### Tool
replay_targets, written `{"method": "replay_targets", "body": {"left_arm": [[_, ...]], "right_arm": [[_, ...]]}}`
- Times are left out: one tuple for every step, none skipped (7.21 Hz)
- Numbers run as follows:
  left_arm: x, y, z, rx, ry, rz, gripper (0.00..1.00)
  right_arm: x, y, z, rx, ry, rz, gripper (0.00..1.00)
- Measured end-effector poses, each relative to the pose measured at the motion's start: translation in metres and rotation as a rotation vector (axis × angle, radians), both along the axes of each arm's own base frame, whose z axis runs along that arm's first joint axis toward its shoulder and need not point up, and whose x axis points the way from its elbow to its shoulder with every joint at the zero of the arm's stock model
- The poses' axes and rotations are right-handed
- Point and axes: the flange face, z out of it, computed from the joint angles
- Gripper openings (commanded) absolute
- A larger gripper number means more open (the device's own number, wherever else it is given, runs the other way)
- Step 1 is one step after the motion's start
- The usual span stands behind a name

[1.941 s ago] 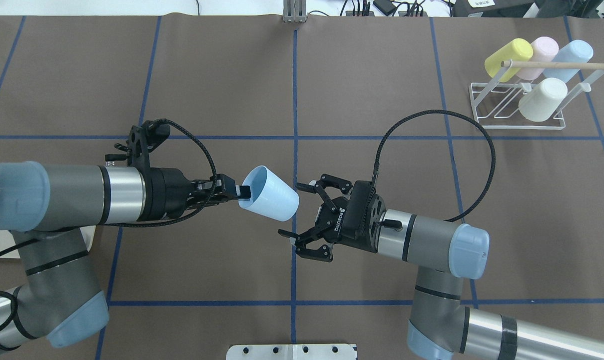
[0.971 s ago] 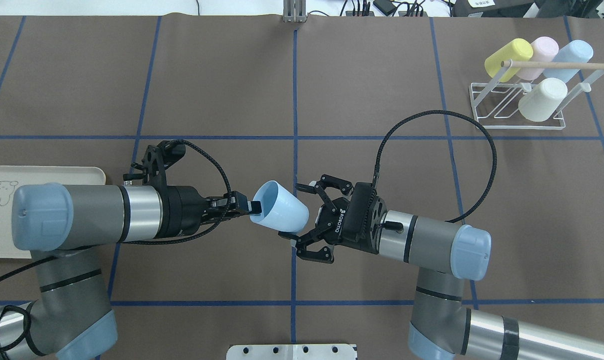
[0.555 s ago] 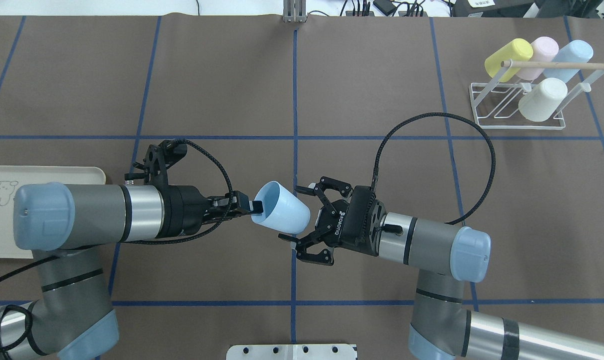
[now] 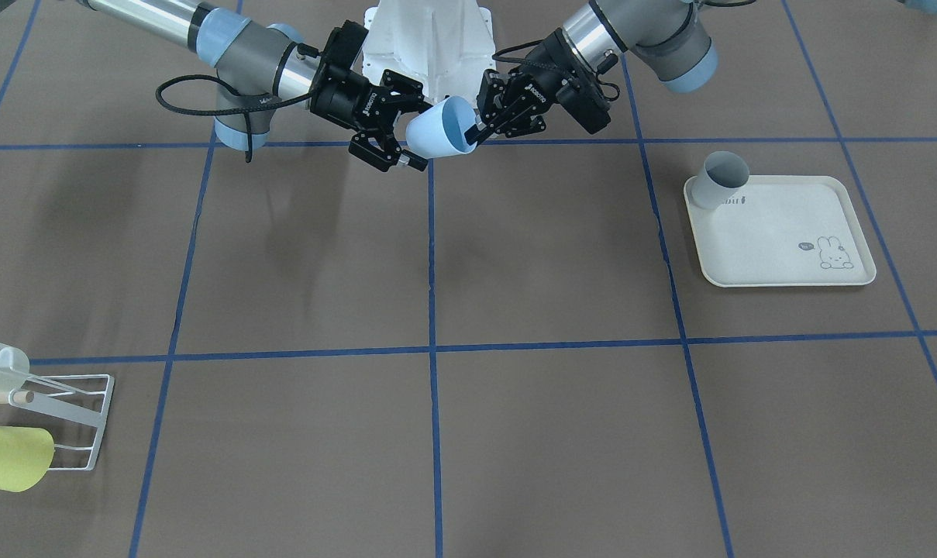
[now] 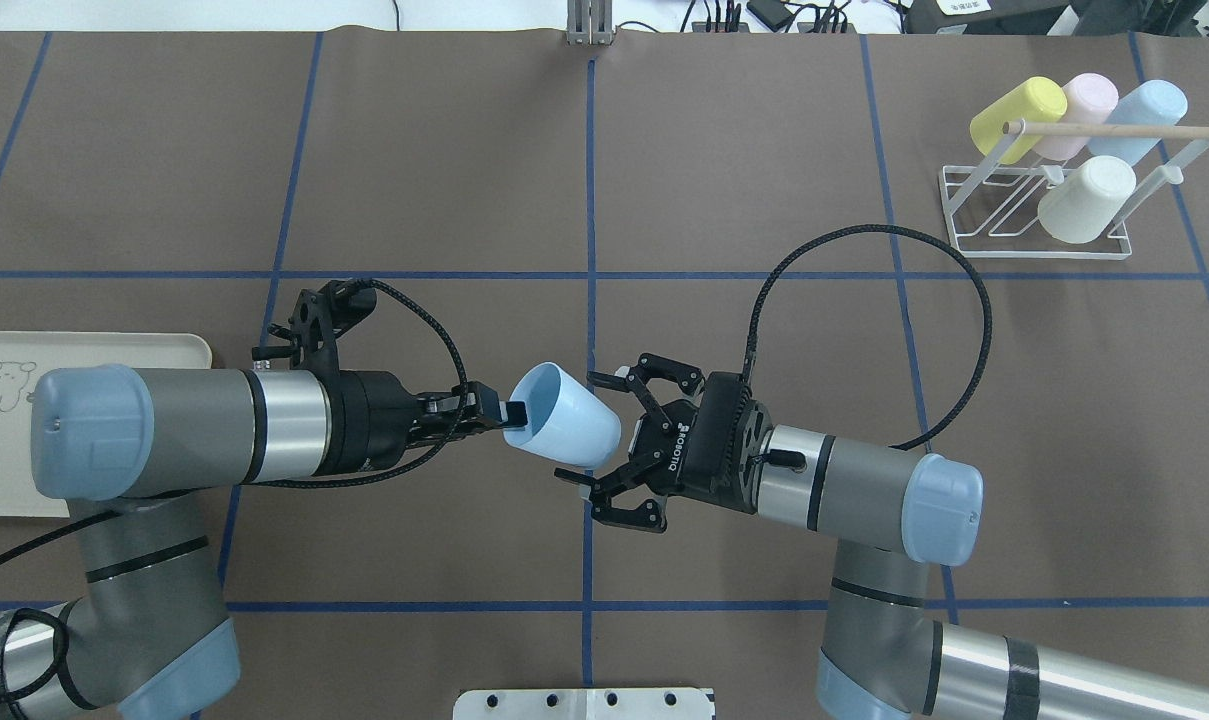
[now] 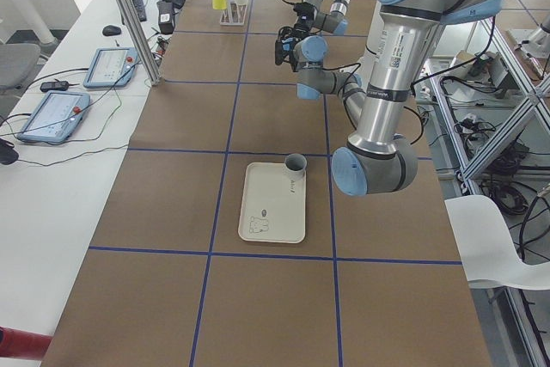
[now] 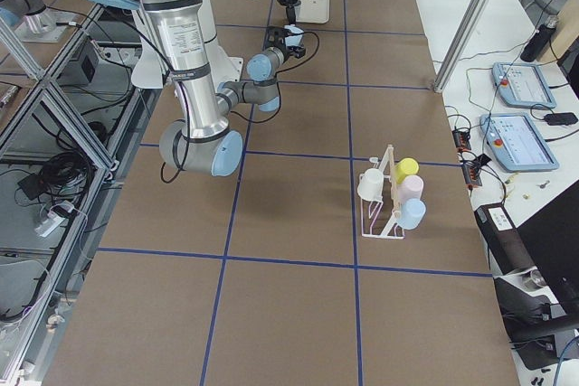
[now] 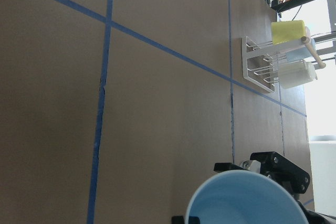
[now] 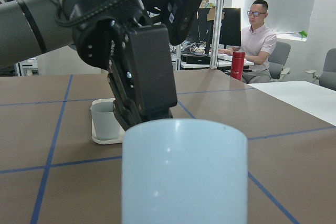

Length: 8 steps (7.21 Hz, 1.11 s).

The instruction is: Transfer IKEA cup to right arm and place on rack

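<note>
A light blue IKEA cup (image 5: 564, 428) hangs on its side above the table's middle. My left gripper (image 5: 504, 413) is shut on its rim, one finger inside the mouth. My right gripper (image 5: 579, 430) is open, with its fingers on either side of the cup's base end, not closed on it. In the front view the cup (image 4: 437, 132) sits between the left gripper (image 4: 476, 132) and the right gripper (image 4: 410, 124). The right wrist view shows the cup's base (image 9: 184, 171) close up. The white wire rack (image 5: 1034, 255) stands at the far right.
The rack holds a yellow cup (image 5: 1014, 118), a pink cup (image 5: 1084, 105), a blue cup (image 5: 1149, 110) and a white cup (image 5: 1084, 200). A cream rabbit-print tray (image 4: 778, 240) with a grey cup (image 4: 722, 178) lies on my left side.
My left arm carried the cup to the right until its base end came between the right gripper's open fingers. In the last half second both arms barely moved.
</note>
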Motion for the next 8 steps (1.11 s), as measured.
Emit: {"method": "replay_targets", "body": {"left_arm": [[0.0, 0.0, 0.0, 0.0, 0.0, 0.0, 0.0], [0.0, 0.0, 0.0, 0.0, 0.0, -0.001, 0.0], [0.0, 0.0, -0.001, 0.001, 0.002, -0.001, 0.51], [0.0, -0.001, -0.003, 0.004, 0.004, -0.001, 1.0], [-0.001, 0.0, -0.006, 0.01, 0.01, -0.002, 1.0], [-0.002, -0.003, -0.009, 0.012, 0.014, -0.013, 1.0], [-0.006, -0.007, -0.011, 0.014, 0.018, -0.025, 1.0], [-0.011, -0.015, -0.011, 0.013, 0.01, -0.042, 1.0]], "right_arm": [[0.002, -0.001, -0.001, 0.001, -0.002, 0.002, 0.56], [0.003, -0.003, 0.001, -0.001, 0.006, 0.006, 0.48], [0.004, -0.007, 0.002, -0.005, 0.022, 0.013, 0.47], [0.004, -0.009, 0.002, -0.006, 0.037, 0.018, 0.46], [0.005, -0.012, 0.002, -0.005, 0.047, 0.027, 0.46], [0.006, -0.014, 0.002, -0.002, 0.05, 0.03, 0.46], [0.007, -0.016, 0.002, -0.001, 0.053, 0.036, 0.43], [0.009, -0.02, 0.003, 0.0, 0.056, 0.043, 0.4]]}}
